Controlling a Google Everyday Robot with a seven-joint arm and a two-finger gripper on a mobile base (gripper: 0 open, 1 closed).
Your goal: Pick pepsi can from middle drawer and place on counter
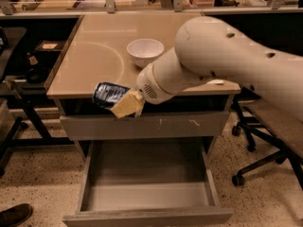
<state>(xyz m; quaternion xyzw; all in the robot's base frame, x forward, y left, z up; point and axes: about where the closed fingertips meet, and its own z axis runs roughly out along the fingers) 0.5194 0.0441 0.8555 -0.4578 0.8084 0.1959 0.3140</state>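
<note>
My gripper is shut on the pepsi can, a dark-blue can held on its side. It hangs at the front edge of the counter, about level with the tabletop, above the closed top drawer front. The middle drawer is pulled open below and its flat bottom is bare. My white arm covers the right half of the counter.
A white bowl stands on the counter behind the arm. The top drawer front with pale scratch marks is closed. An office chair base stands at the right. A shoe shows at the bottom left.
</note>
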